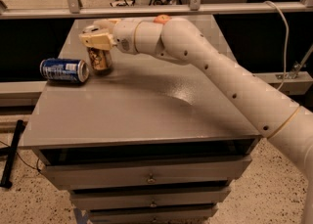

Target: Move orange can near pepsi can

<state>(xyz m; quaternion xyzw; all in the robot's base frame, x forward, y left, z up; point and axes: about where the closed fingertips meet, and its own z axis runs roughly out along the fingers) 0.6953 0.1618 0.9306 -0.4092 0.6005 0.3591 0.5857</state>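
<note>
Evidently the gripper [98, 42] is releasing the orange can [101, 60] at its top, leaving it upright at the table's [146, 110] left rear, just beside the pepsi can [63, 70] lying sideways. Nearness looks reached, so I judge only 1 step, release, is remaining.

The jaws release the orange can [101, 60] on the table [146, 115], right of the pepsi can [63, 70].

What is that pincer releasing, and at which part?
The pincer, at the table's far left, releases the orange can at its upper end; the can stands upright beside the lying pepsi can.
</note>
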